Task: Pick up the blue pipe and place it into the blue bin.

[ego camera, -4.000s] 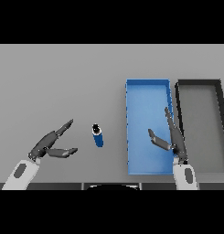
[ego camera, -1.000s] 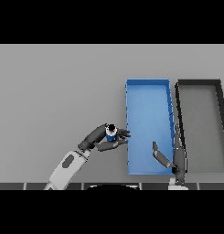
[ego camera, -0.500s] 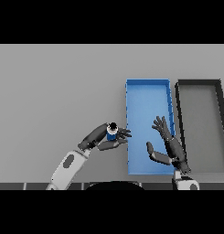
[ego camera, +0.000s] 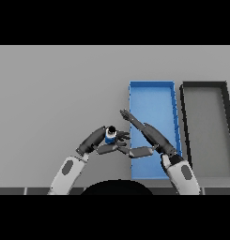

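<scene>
On the left, the left hand [ego camera: 103,141] is gripping the pipe [ego camera: 110,135], with its fingers and thumb curling round the blue body while the dark cap is showing at the top. The pipe is sitting in that hand above the grey surface [ego camera: 55,89], just to the left of the blue bin [ego camera: 151,86] and not yet over it. Whether the pipe is fully clear of the surface is hard to judge from this angle, but it looks lifted.

Moving right, the right hand [ego camera: 147,138] is reaching in toward the pipe with its fingers straight and spread and its thumb pointing left, holding nothing. Its thumb tip is lying very near the left hand's fingers, perhaps touching them; this cannot be told for sure. The right forearm is crossing over the near right corner of the bin.

Further right, the bin is lying open with nothing visible inside it, and a dark bin [ego camera: 204,126] is standing just beside it at the far right.

As for progress, the pick-up appears done: the pipe is in a firm grasp. What is left is the carry to the right over the bin's left wall and the release inside. The right hand's approach suggests a handover may be coming, though that is only a guess.
</scene>
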`<action>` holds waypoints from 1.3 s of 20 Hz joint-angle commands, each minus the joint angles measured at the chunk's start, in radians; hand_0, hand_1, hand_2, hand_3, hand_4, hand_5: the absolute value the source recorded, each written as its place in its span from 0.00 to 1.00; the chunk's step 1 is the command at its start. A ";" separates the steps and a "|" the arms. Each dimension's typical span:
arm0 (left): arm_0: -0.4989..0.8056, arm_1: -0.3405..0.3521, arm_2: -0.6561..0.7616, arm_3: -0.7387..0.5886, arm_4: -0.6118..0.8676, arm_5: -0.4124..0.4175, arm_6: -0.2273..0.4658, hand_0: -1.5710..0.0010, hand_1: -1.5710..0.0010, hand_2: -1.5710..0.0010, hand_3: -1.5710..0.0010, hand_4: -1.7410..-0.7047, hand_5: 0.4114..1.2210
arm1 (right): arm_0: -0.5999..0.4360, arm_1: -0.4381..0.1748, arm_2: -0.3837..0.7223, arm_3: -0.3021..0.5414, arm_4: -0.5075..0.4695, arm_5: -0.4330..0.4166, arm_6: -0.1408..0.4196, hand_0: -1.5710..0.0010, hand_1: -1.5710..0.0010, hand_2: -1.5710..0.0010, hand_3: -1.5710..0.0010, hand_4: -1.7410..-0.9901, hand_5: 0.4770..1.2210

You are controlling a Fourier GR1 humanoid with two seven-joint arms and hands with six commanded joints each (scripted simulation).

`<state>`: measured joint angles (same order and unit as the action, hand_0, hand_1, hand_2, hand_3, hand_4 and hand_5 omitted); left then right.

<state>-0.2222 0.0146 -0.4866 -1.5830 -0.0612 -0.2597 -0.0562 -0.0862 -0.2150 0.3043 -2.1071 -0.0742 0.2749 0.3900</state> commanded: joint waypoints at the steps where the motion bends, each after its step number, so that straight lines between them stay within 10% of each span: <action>1: 0.007 0.010 0.007 -0.002 0.002 -0.008 -0.008 0.00 0.00 0.00 0.00 0.26 1.00 | -0.032 0.009 0.014 0.000 -0.015 0.008 0.022 1.00 1.00 0.97 1.00 0.60 0.11; 13: 0.010 -0.020 0.050 0.003 -0.015 -0.064 0.031 0.00 0.00 0.00 0.00 0.27 1.00 | -0.345 0.064 0.075 0.130 -0.046 0.064 0.150 0.96 0.93 0.89 0.97 0.72 0.03; 18: 0.006 -0.026 0.057 -0.007 -0.039 -0.072 0.095 0.00 0.00 0.00 0.00 0.11 1.00 | -0.403 0.096 0.082 0.168 -0.056 0.075 0.144 0.44 0.44 0.42 0.51 0.37 0.05; 26: 0.041 -0.069 0.085 -0.016 0.004 -0.118 0.046 0.00 0.00 0.00 0.08 0.02 1.00 | -0.385 0.106 0.119 0.192 -0.077 0.040 0.087 0.07 0.07 0.07 0.14 0.08 0.75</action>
<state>-0.1810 -0.0536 -0.4014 -1.5986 -0.0583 -0.3794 -0.0100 -0.4704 -0.1092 0.4239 -1.9160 -0.1561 0.3150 0.4761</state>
